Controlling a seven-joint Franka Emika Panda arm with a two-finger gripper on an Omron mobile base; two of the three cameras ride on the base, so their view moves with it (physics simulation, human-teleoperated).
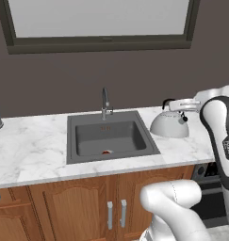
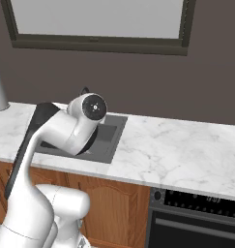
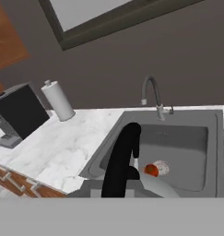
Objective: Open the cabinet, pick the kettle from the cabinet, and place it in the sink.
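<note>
The silver-white kettle [image 1: 168,125] hangs just right of the sink [image 1: 87,141], low over the marble counter's right part. My gripper [image 1: 178,106] is shut on its black arched handle [image 3: 122,159]. In the hand view the handle rises from the bottom, with a bit of the kettle's pale body [image 3: 156,186] under it and the dark grey sink [image 3: 187,138] and its faucet [image 3: 152,94] beyond. My arm covers most of the sink [image 2: 111,140] in the right base view. A strip of the reddish-brown cabinet [image 3: 5,41] shows at the hand view's top left; its doors are out of view.
A small orange-and-white object [image 3: 155,169] lies in the basin. A paper towel roll [image 3: 58,99] and a black coffee machine [image 3: 19,113] stand on the counter left of the sink. A stove [image 2: 201,203] sits under the counter's right part. Low cupboards [image 1: 87,207] run below.
</note>
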